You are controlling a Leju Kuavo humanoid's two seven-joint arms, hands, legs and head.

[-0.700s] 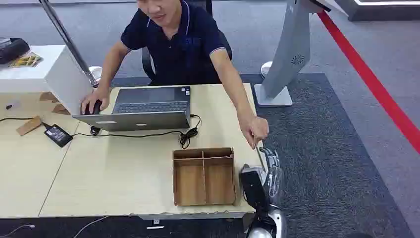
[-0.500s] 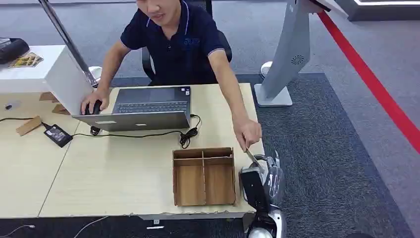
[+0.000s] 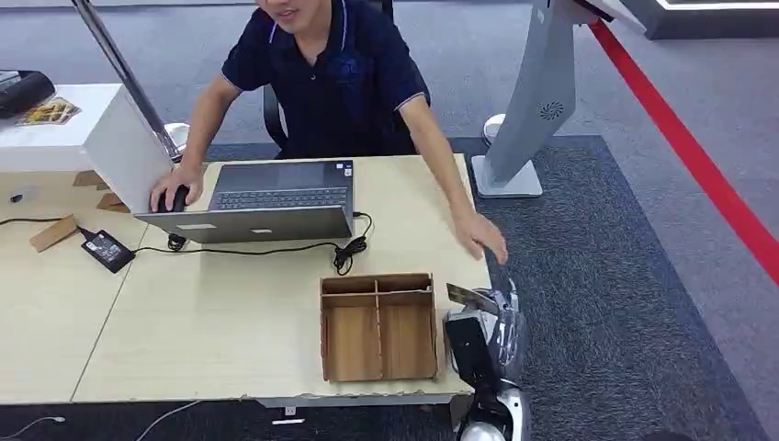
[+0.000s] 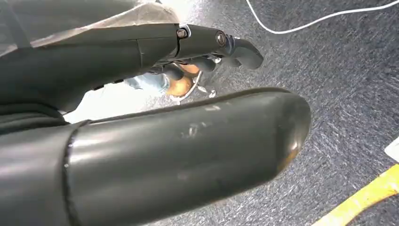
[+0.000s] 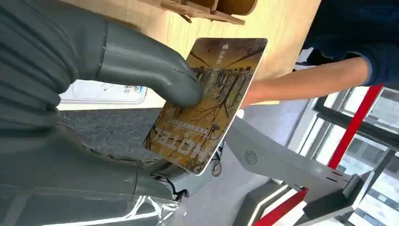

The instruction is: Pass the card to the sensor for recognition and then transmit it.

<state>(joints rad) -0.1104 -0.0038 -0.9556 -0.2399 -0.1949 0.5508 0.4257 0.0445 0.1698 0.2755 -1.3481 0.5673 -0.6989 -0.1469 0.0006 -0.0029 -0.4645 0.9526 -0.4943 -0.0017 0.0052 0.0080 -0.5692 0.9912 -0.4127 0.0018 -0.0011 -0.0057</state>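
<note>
Person's hand [image 3: 481,234] still stretched out; right robot hand [image 3: 485,326] now pinches card [image 5: 205,102], kiosk sensor [image 3: 542,92] ahead-right.

The right hand [image 5: 117,122] pinches the card [image 5: 207,101] (thumb pressed on its printed face).

Premises: office or reception area. A person [image 3: 321,83] sits at a light wooden desk [image 3: 230,322] with an open laptop [image 3: 266,197], mouse [image 3: 177,196] and power adapter [image 3: 107,249]. Grey carpet [image 3: 606,303] covers the floor; a white kiosk stand [image 3: 537,101] stands beside the desk.
</note>
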